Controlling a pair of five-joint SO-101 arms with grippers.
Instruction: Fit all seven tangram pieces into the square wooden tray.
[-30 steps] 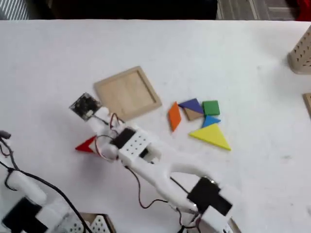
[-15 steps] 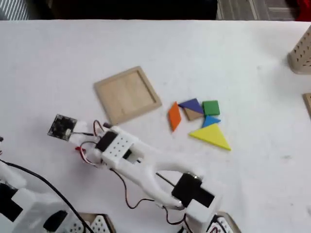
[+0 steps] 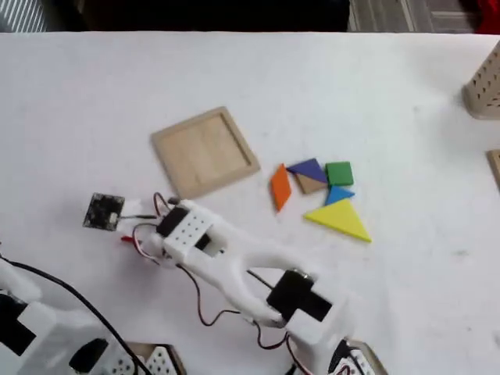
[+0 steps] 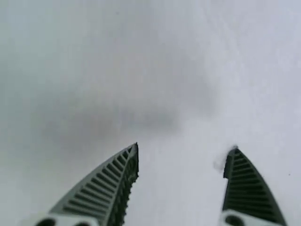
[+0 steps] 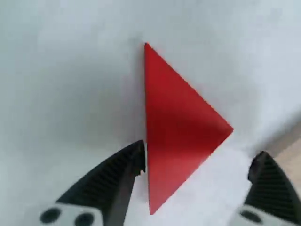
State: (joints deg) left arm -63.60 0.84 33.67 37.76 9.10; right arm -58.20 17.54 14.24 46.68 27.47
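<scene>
Evidently right gripper (image 5: 197,154) spread wide, jaws straddling red triangle (image 5: 176,132), nothing grasped yet; likely lined up to pinch piece across its edges. Red triangle lies flat on table (image 3: 375,94), near wooden tray (image 3: 205,151), off tray's corner nearest arm bases. Piece: bright red, right-angled, crisp edges, smooth face. Tray empty. Other pieces (image 3: 311,184) clustered close off tray's opposite side. Left gripper (image 4: 183,150) also released, hovers over bare table, probably keeping clear.
</scene>
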